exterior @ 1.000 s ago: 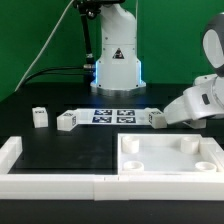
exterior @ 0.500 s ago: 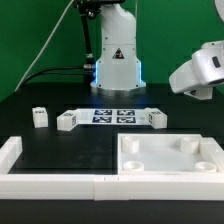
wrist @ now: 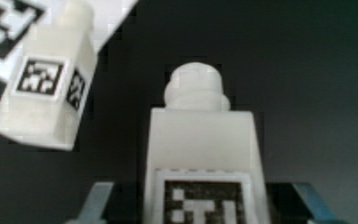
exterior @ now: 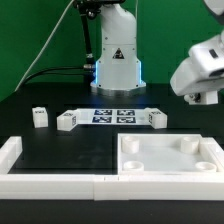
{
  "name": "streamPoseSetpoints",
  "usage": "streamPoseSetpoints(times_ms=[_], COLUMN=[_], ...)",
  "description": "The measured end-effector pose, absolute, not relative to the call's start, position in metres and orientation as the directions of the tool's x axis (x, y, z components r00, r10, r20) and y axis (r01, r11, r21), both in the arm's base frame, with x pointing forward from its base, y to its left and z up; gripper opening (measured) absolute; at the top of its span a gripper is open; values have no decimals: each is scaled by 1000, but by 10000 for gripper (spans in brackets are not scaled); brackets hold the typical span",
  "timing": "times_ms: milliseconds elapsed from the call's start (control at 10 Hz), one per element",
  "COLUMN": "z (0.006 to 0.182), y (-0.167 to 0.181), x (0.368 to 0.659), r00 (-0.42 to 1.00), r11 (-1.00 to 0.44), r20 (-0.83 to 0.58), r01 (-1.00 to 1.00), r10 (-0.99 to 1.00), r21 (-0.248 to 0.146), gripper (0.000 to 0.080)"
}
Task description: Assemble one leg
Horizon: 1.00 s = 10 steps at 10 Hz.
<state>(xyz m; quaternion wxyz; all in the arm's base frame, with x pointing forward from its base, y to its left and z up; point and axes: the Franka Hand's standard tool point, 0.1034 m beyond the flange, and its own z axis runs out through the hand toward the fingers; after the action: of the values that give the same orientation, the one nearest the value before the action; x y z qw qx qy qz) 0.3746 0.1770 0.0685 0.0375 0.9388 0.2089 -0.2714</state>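
In the wrist view a chunky white leg [wrist: 202, 150] sits between my gripper [wrist: 202, 205] fingers [wrist: 105, 200], tag face toward the camera and round peg pointing away. The gripper holds it above the black table. A second leg [wrist: 43, 85] lies below, beside the marker board [wrist: 5, 25]. In the exterior view my gripper [exterior: 205, 97] hangs raised at the exterior view's right; the held leg shows as a white block under it. Three loose legs lie on the table: one [exterior: 40, 117], another [exterior: 67, 121], and a third [exterior: 157, 119] by the board's end.
The marker board [exterior: 115, 115] lies in front of the robot base [exterior: 116, 65]. The large white square top [exterior: 170, 172] with corner sockets sits at the front right. A white L-shaped fence [exterior: 50, 180] runs along the front left.
My gripper has risen from table level beside the right-hand leg to well above the table, and has shifted toward the exterior view's right.
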Motion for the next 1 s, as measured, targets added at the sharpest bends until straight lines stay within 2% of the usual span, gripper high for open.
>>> streamPoseSetpoints(times_ms=[200, 300, 500, 700, 800, 1000], z=[81, 85, 91, 93, 91, 106], y=[159, 152, 145, 151, 150, 130], x=[371, 366, 380, 382, 381, 422], r00=[932, 959, 973, 953, 956, 932], r11=[-967, -973, -973, -972, -970, -955], r20=[-263, -168, 51, 216, 191, 233], r01=[252, 229, 228, 231, 237, 294], r10=[250, 229, 226, 214, 224, 279], r21=[-26, -21, -39, -55, -51, -33], gripper=[288, 288, 288, 288, 288, 288])
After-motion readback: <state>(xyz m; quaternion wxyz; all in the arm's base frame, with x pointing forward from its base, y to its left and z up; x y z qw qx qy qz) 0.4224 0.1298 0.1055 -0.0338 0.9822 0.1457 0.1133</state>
